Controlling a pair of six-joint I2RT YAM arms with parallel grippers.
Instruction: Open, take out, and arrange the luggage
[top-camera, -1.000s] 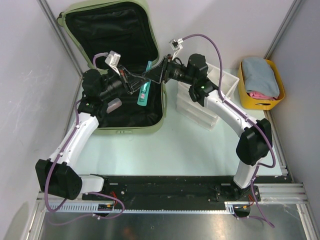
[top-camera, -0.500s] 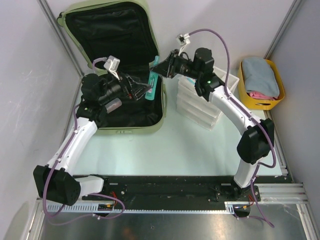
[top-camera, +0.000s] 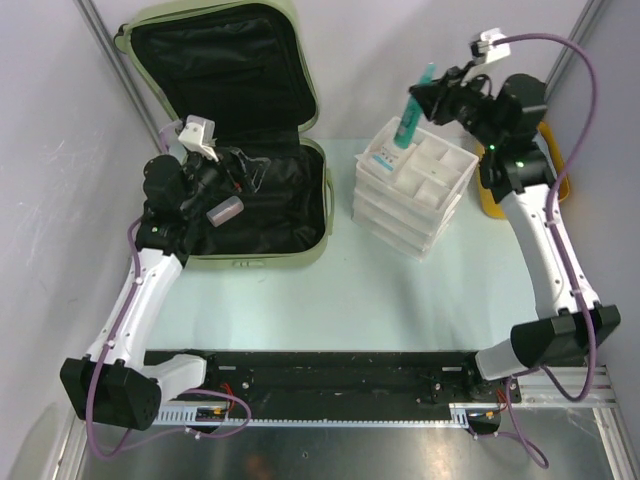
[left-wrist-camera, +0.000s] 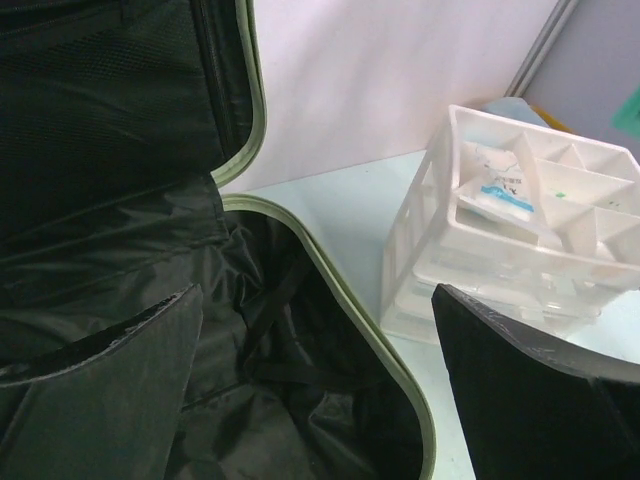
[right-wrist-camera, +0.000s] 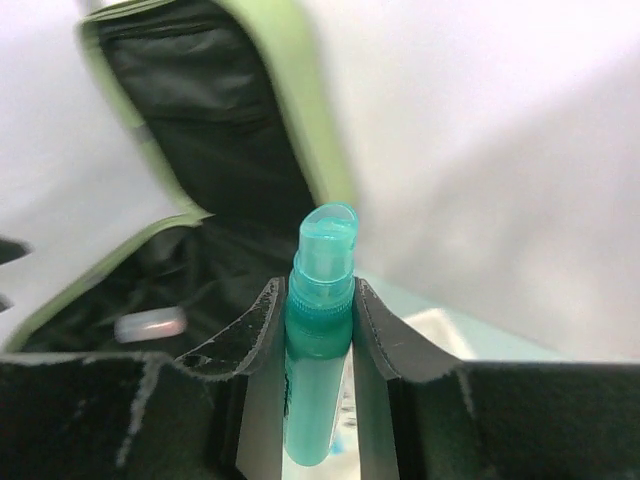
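Teal bottle (top-camera: 411, 112) now over tray (top-camera: 400, 215) (pale capsule (top-camera: 225, 210) in luggage (top-camera: 260, 260))

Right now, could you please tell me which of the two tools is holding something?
The right tool, near the white organizer tray, is shut on a teal bottle. The left tool is open and empty over the luggage.
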